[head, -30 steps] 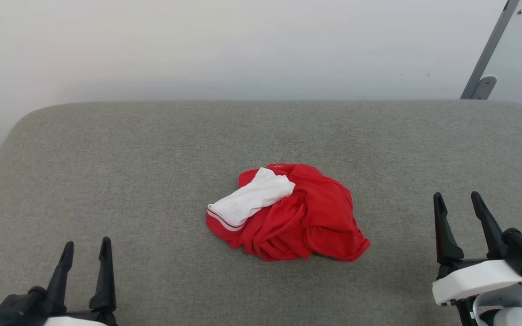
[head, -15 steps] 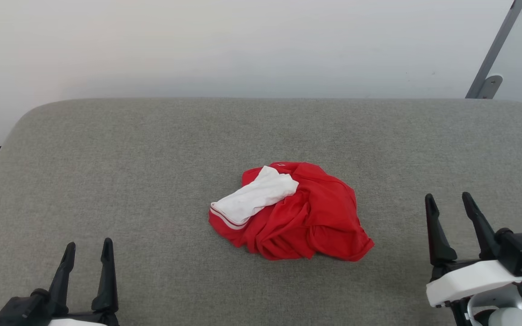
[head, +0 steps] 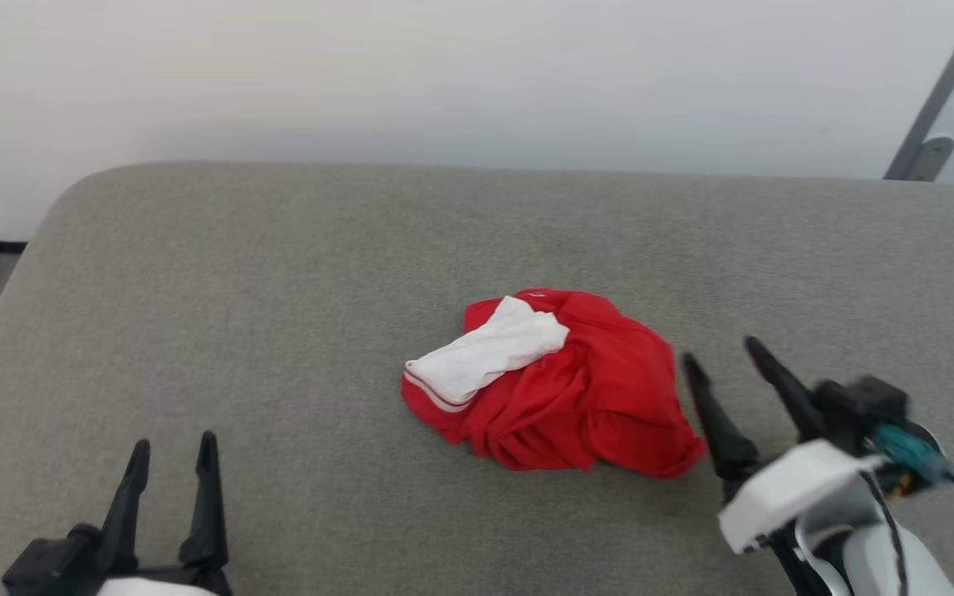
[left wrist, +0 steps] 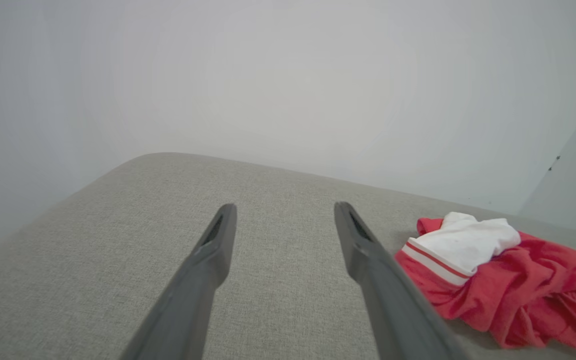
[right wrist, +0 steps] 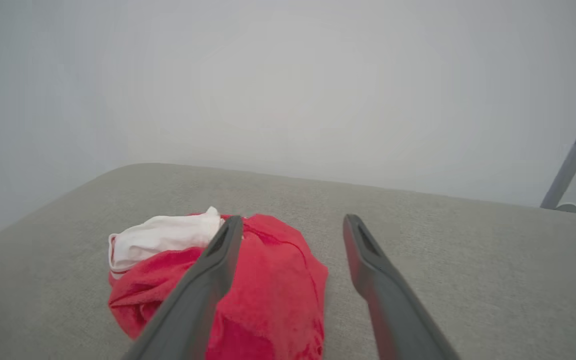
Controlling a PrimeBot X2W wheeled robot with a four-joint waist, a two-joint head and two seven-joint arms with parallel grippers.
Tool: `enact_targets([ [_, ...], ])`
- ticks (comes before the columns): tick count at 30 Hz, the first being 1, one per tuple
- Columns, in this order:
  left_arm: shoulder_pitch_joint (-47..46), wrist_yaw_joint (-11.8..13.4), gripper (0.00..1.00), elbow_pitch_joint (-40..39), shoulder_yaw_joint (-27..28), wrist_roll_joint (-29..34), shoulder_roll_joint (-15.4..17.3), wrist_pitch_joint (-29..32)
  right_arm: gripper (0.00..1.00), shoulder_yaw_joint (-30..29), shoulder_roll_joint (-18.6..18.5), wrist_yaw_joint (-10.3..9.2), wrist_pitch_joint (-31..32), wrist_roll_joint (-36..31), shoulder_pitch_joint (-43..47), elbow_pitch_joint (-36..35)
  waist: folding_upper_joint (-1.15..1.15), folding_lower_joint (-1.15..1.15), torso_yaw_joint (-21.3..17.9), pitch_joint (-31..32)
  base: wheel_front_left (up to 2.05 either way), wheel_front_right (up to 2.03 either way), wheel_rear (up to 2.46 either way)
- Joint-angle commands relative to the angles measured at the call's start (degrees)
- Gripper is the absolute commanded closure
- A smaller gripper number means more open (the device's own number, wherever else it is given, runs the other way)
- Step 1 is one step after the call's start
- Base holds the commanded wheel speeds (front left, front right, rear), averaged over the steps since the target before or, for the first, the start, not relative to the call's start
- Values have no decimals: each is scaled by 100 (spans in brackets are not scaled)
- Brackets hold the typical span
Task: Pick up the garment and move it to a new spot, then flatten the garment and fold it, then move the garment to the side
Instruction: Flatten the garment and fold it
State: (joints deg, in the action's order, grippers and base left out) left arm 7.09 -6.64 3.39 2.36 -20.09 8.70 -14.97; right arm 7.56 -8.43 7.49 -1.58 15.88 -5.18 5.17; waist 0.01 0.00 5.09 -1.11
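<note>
1. The garment (head: 560, 389) is seen as a crumpled red heap lying on the grey fabric-covered bench (head: 278, 273); it is gripped by neither tool.
2. A white sleeve (head: 489, 356) with striped trim is laid across the garment's far-left part.
3. The right tool (head: 719, 351) is found just beside the garment's right edge, fingers spread wide, nothing pinched. It is blurred in the head view. It is not in contact with the cloth.
4. The left tool (head: 175, 443) is noted well apart from the garment, to its near left, fingers spread and empty.
5. A pale wall (head: 444, 74) is seen behind the garment, and a grey metal strut (head: 937, 99) at its far right.
</note>
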Motion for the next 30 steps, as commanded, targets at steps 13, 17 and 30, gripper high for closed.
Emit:
enact_targets([
  [13,-642,-74,0,214,-382,-13,-136,-30,0,1345,-812,0,1981,860,-1650,524,-1,0,801,-523,0,0,0],
  [17,-815,-81,0,273,-450,-42,-198,-30,0,1560,-1009,0,2579,1061,-2084,741,-1,0,1049,-712,0,0,0],
  [30,-1216,-81,0,467,-665,-119,-340,-30,0,2317,-1434,0,4030,1343,-3107,1413,-1,0,1572,-1127,0,0,0],
])
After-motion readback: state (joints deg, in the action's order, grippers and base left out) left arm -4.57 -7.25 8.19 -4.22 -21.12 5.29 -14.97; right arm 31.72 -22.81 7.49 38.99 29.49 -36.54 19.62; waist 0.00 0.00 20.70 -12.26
